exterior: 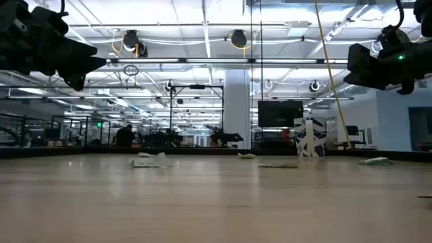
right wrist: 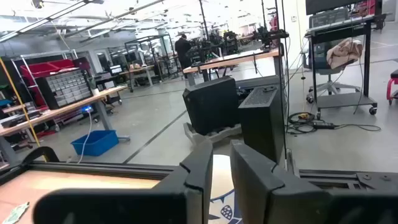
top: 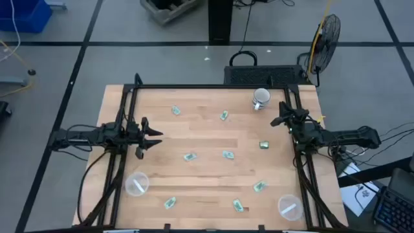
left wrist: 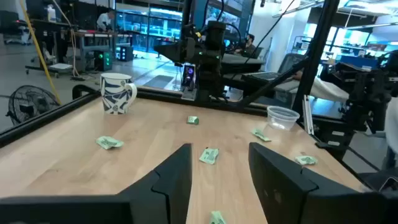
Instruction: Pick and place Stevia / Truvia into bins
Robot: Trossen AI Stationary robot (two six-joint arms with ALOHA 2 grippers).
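Dark left pincer (top: 157, 138) partly open, empty, above table.

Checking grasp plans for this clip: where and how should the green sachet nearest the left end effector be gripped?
The pale green paper sachet lies flat on the wooden table, so probably come straight down and pinch across its short sides. The left end effector hovers open beside it.

The robot has two thin black arms made of dark tubes and chunky joints. Black cables run down along each one. The left gripper (top: 155, 139) and the right gripper (top: 277, 120) each have two flat, dark, wedge-shaped fingers (left wrist: 176, 176). A small green light glows on the right arm.
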